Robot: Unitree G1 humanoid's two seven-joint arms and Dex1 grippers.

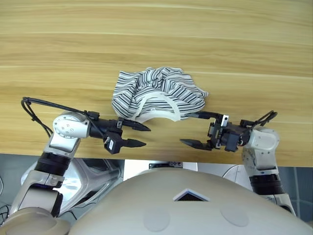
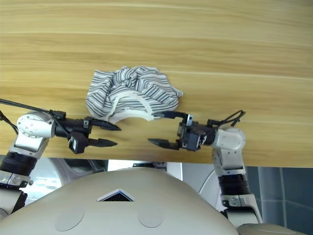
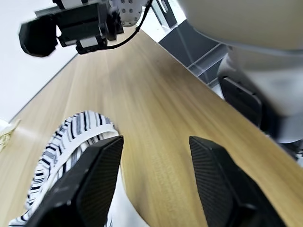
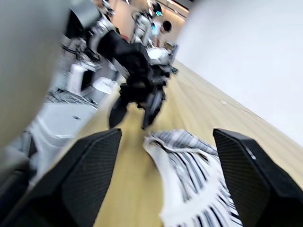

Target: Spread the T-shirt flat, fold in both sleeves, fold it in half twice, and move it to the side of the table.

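Note:
A black-and-white striped T-shirt (image 1: 157,90) lies crumpled in a heap on the wooden table (image 1: 146,34), its white collar (image 1: 159,108) facing the near edge. My left gripper (image 1: 146,136) hovers open just in front of the heap's left side, with nothing between its fingers. My right gripper (image 1: 185,128) is open too, close to the shirt's near right corner, its far finger almost at the cloth. In the left wrist view the shirt (image 3: 61,142) lies beside one finger (image 3: 83,184). In the right wrist view the shirt (image 4: 194,165) lies between and beyond the two pads (image 4: 90,175).
The table's front edge (image 1: 161,157) runs just below both grippers. Bare wood stretches to the left, right and far side of the heap. The right gripper (image 3: 71,23) appears close by at the top left of the left wrist view.

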